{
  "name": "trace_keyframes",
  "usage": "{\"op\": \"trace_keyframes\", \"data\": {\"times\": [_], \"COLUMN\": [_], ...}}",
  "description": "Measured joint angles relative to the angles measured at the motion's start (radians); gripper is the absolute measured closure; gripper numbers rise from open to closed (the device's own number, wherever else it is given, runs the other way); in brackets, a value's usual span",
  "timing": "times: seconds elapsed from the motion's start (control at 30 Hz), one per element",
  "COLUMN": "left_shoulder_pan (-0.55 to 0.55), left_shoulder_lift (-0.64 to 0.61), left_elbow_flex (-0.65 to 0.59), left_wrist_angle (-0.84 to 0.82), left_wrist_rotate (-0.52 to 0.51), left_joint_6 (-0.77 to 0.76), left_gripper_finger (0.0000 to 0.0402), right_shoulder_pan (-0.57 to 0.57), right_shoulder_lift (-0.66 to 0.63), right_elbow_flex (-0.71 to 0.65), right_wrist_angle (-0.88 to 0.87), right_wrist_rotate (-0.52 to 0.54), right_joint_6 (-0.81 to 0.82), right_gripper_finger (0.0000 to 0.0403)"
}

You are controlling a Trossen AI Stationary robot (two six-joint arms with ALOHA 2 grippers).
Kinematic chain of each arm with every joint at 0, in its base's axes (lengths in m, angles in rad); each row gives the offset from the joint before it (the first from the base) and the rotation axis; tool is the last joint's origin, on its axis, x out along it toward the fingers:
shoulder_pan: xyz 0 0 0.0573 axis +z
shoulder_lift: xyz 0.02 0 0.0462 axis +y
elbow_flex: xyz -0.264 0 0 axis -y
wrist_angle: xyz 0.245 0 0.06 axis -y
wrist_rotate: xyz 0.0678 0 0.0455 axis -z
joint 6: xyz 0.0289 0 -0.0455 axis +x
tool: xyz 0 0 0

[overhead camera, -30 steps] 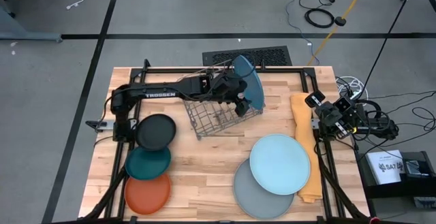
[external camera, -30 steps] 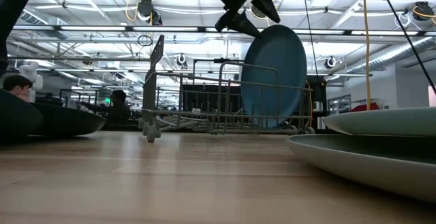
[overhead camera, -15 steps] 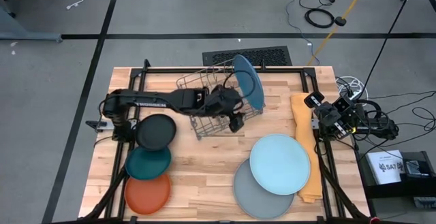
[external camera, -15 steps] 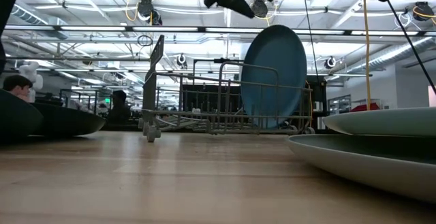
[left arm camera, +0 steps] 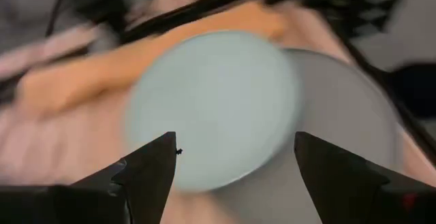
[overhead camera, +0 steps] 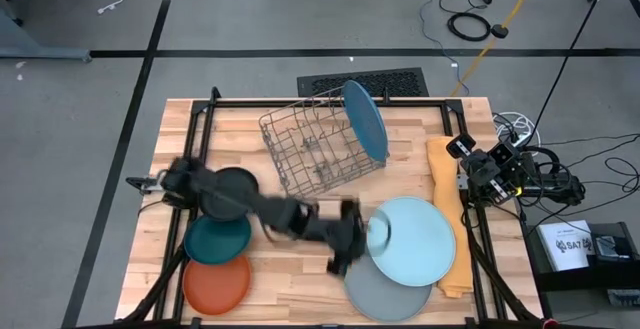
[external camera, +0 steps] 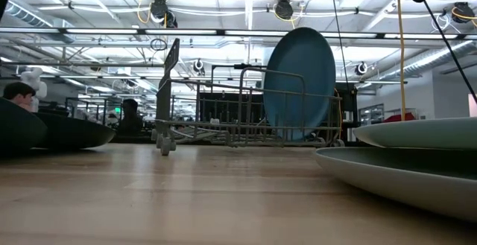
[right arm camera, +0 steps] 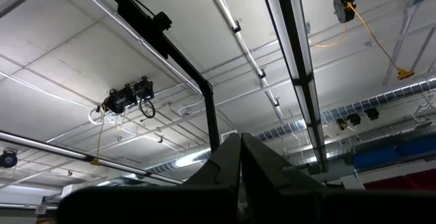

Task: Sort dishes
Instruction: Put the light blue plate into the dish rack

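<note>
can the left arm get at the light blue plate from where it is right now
Probably yes. The left gripper is still well above the table, short of the light blue plate, with its fingers open, nothing between them. The plate lies on top of the grey plate, so its rim is exposed.

Even bright overhead light, soft shadows. Dark left arm (overhead camera: 270,214) smeared by motion blur; left wrist view blurred throughout. Ceiling strip lights (right arm camera: 293,40) glare.

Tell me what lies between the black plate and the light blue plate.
In the high view, the left arm stretches across the bare wood between the black plate and the light blue plate, its open left hand well above the table, short of the light blue plate's rim.
</note>
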Motion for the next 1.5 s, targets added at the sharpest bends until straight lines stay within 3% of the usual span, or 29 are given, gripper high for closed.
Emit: {"op": "trace_keyframes", "data": {"times": [0.47,0.57,0.73,1.0,1.13,1.5], "left_shoulder_pan": [-0.075,-0.07,-0.062,-0.034,-0.032,-0.009], "left_shoulder_lift": [0.273,0.304,0.348,0.381,0.39,0.39], "left_elbow_flex": [-0.001,0.0,0.0,0.002,0.002,0.001], "left_wrist_angle": [0.228,0.211,0.253,0.284,0.334,0.352], "left_wrist_rotate": [-0.153,-0.176,-0.307,-0.328,-0.336,-0.304], "left_joint_6": [0.338,0.345,0.435,0.441,0.469,0.475], "left_gripper_finger": [0.0107,0.0107,0.0107,0.011,0.0135,0.026], "right_shoulder_pan": [0.0,0.0,0.0,0.0,0.0,0.0], "right_shoulder_lift": [0.0,0.0,0.0,0.0,0.0,0.0], "right_elbow_flex": [0.0,0.0,0.0,0.0,0.0,0.0], "right_wrist_angle": [-0.024,-0.031,-0.047,-0.074,-0.077,-0.077], "right_wrist_rotate": [0.026,0.026,0.027,0.054,0.055,0.055], "right_joint_6": [0.01,0.01,0.003,-0.002,-0.004,-0.008], "right_gripper_finger": [0.0397,0.0397,0.0397,0.0397,0.0397,0.0397]}}
